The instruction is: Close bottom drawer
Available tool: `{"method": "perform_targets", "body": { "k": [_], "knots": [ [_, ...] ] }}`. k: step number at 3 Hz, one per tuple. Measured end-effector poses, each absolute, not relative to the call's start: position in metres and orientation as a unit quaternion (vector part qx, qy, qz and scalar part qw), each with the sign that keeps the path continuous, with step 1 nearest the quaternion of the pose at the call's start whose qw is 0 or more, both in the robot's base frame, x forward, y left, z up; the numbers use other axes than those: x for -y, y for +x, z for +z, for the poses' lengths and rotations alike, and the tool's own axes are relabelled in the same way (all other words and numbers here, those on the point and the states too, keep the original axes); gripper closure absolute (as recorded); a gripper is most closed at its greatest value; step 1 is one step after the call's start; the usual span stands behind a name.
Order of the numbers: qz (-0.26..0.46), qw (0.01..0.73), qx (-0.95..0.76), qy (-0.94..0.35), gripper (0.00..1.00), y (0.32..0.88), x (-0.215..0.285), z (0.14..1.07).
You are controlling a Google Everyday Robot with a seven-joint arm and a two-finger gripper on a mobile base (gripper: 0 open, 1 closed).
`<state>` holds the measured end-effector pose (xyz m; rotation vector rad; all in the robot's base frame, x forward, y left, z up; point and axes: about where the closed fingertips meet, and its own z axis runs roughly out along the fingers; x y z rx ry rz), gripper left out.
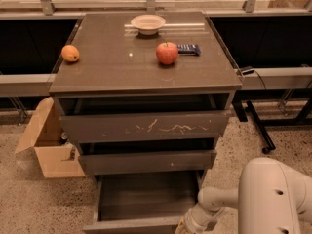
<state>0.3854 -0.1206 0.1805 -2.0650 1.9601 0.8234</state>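
The bottom drawer (146, 196) is the lowest of three dark grey-brown drawers and stands pulled out, its shallow tray open and empty. Its plain front panel (131, 226) lies at the bottom edge of the view. My white arm (219, 204) reaches in from the lower right, and my gripper (187, 226) is at the right end of that front panel, mostly cut off by the bottom edge. Above it sit the middle drawer front (146, 161) and the scratched top drawer front (146, 126).
On the cabinet top (112, 72) lie an orange (70, 53), a red apple (167, 53), a white bowl (148, 23) and a dark bar (189, 48). An open cardboard box (48, 145) stands at the left. A black table leg (256, 126) is at the right.
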Motion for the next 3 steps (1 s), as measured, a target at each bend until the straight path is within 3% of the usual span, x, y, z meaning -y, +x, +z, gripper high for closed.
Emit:
{"method": "perform_targets", "body": {
  "k": [1, 3],
  "knots": [
    [0.274, 0.106, -0.658, -0.694, 0.00, 0.394, 0.122, 0.185],
    [0.281, 0.127, -0.655, -0.690, 0.00, 0.409, 0.126, 0.185]
  ]
}}
